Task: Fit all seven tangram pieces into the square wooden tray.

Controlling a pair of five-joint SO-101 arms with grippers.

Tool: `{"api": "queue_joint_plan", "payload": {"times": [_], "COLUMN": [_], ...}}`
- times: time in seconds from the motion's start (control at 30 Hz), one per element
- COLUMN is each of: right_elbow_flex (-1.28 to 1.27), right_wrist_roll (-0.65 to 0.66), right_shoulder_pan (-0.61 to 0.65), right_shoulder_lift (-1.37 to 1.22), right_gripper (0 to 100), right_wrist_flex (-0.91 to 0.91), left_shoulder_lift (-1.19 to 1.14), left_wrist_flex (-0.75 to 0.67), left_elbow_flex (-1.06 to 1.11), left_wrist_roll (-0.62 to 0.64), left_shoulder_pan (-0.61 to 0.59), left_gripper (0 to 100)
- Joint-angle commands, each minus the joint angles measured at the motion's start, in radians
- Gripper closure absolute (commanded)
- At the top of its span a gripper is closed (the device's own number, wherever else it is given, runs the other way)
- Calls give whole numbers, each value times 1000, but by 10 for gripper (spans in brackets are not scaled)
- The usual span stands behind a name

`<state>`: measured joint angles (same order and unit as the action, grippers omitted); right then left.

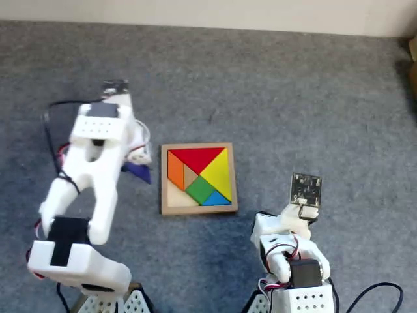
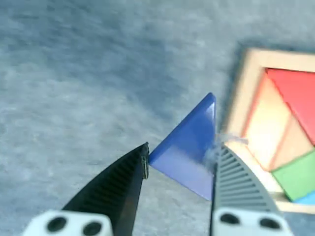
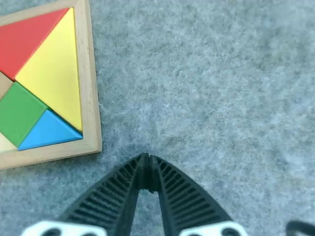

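Left tool (image 2: 182, 152) pinching a blue triangle (image 2: 189, 147): long edge runs along the pale finger (image 2: 236, 182) on the tray side, one sharp corner pointing away from the wrist. Piece held just outside the rim of the wooden tray (image 1: 199, 212), on its orange-piece side. Right tool (image 3: 147, 172) pressed together over the grey surface (image 3: 221, 73), near a tray corner.

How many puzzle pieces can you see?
7. Six lie in the tray: red, yellow, orange, green, light blue and a brownish one in the middle. The seventh, a dark blue triangle, is in the left end effector beside the tray.
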<state>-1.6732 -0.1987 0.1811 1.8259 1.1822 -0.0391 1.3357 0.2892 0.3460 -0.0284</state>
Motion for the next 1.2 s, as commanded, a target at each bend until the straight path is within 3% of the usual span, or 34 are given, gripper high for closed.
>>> {"api": "queue_joint_plan", "payload": {"times": [0.0,0.3,0.47,0.67,1.17], "right_elbow_flex": [-114,-114,-114,-114,-114], "right_wrist_roll": [9,9,9,9,9], "right_shoulder_pan": [-7,-7,-7,-7,-7], "right_shoulder_lift": [21,21,21,21,21], "right_gripper": [989,989,989,989,989], "right_wrist_flex": [-2,-2,-2,-2,-2], "left_shoulder_lift": [48,47,47,47,58], "left_wrist_flex": [8,5,-3,5,-2], "left_elbow_flex": [-4,7,56,64,51], "left_wrist_roll": [147,356,382,385,376], "left_shoulder_pan": [93,302,346,343,271], "left_gripper": [847,843,830,709,710]}}
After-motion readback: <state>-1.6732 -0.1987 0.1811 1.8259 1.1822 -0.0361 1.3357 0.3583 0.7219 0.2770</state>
